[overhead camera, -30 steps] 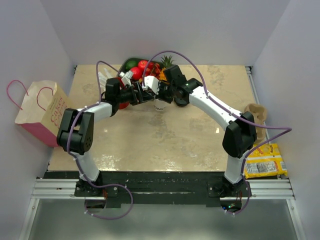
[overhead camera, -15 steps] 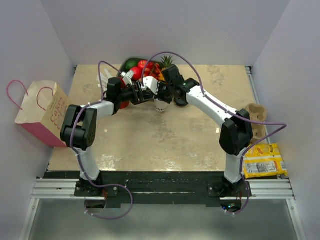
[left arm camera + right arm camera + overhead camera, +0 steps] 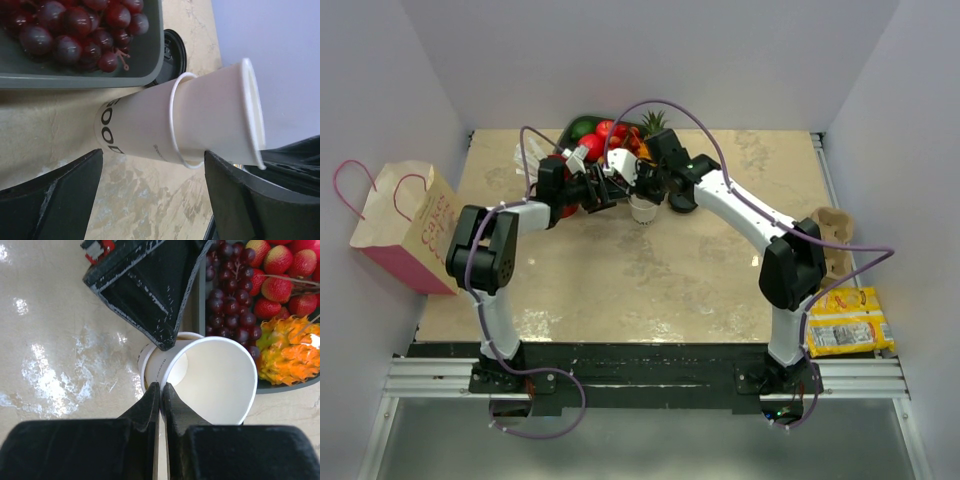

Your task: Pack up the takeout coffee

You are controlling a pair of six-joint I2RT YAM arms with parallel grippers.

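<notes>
A white paper cup with black print (image 3: 130, 135) stands on the table by the fruit tray (image 3: 100, 75). A plain lidless white cup (image 3: 220, 380) sits tilted inside it. My right gripper (image 3: 161, 387) is shut on the plain cup's rim from above. My left gripper (image 3: 152, 175) is open and turned sideways. Its fingertips stop just short of the cups, and one finger (image 3: 150, 290) reaches over the printed cup's rim. A round black lid (image 3: 174, 52) shows behind the cups; what is under it is hidden. From above, the cups (image 3: 642, 208) sit between both grippers.
The dark tray (image 3: 582, 128) holds grapes (image 3: 75, 25), strawberries (image 3: 277, 260) and a dragon fruit (image 3: 287, 352). A pink and tan paper bag (image 3: 405, 225) stands off the table's left edge. An egg carton (image 3: 832, 235) and yellow packets (image 3: 848, 322) lie at the right.
My left arm has swung its elbow inward to the right while its gripper stayed by the cups. The right gripper keeps its hold on the plain cup's rim.
</notes>
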